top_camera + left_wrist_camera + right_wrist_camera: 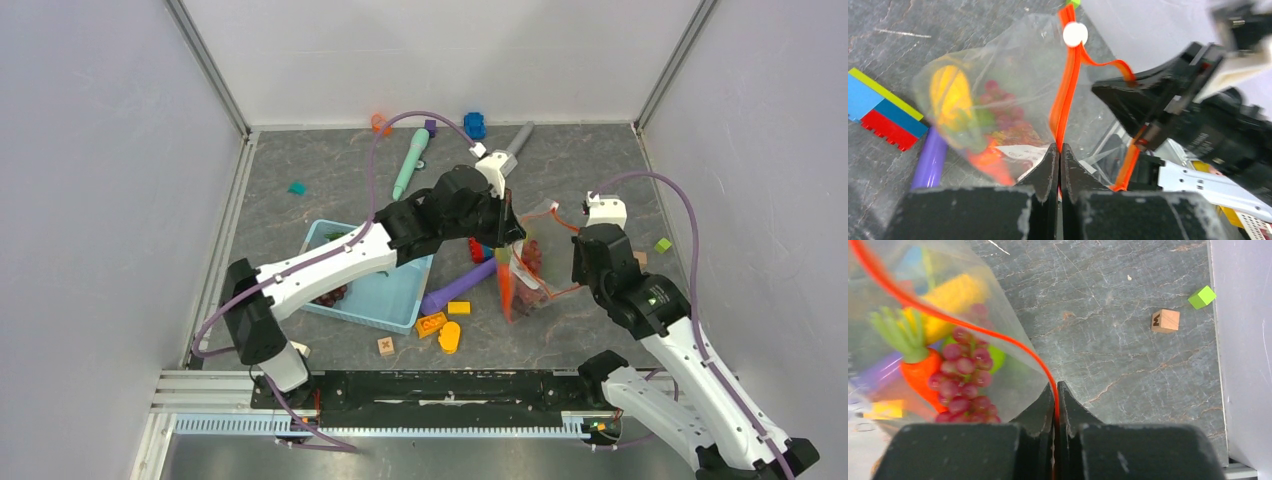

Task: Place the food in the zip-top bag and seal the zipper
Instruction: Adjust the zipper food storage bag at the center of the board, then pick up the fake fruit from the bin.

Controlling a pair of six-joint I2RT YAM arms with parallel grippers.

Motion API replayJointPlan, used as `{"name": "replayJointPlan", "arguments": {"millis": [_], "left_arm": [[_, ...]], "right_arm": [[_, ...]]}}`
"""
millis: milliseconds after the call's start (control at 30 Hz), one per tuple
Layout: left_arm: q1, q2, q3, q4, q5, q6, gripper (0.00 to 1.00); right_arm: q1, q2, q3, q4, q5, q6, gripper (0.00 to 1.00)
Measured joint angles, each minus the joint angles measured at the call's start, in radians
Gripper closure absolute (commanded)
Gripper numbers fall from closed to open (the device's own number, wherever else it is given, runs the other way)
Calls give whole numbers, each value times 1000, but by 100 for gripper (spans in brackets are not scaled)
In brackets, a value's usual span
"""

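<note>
- Left gripper (pixel 1059 152) and right gripper (pixel 1056 390) are pinching the zipper (pixel 1066 95), jaws pressed together.
- Bag (pixel 525 280) is hanging between them, holding grapes (pixel 964 385) and carrot (pixel 923 375).
- Grey table (pixel 1128 315) is sitting inside pale walls (pixel 90 150).

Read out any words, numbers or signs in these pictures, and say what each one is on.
"x", a red cross, on the wooden cube near the orange block.
Orange block: dark marks, too small to read.
Wooden block near the green cube: dark mark, too blurred to read.
White label in the zip-top bag: nothing legible.
</note>
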State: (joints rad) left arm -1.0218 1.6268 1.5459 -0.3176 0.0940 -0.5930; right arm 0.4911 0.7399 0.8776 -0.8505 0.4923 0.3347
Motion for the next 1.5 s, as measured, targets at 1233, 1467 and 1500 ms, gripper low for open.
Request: {"name": "replayJointPlan", "arguments": {"millis": [1233,1467,1500], "left_arm": [[0,-135,-148,-188,-351,-6,0],[182,-479,-438,-350,-562,-150,0],[238,-495,-470,-381,-575,-177,0]], "right_arm": [[0,-105,-82,192,-127,-27,100],[0,-104,-97,202,-132,-40,100],[0,-104,-97,203,-132,-43,100]]}}
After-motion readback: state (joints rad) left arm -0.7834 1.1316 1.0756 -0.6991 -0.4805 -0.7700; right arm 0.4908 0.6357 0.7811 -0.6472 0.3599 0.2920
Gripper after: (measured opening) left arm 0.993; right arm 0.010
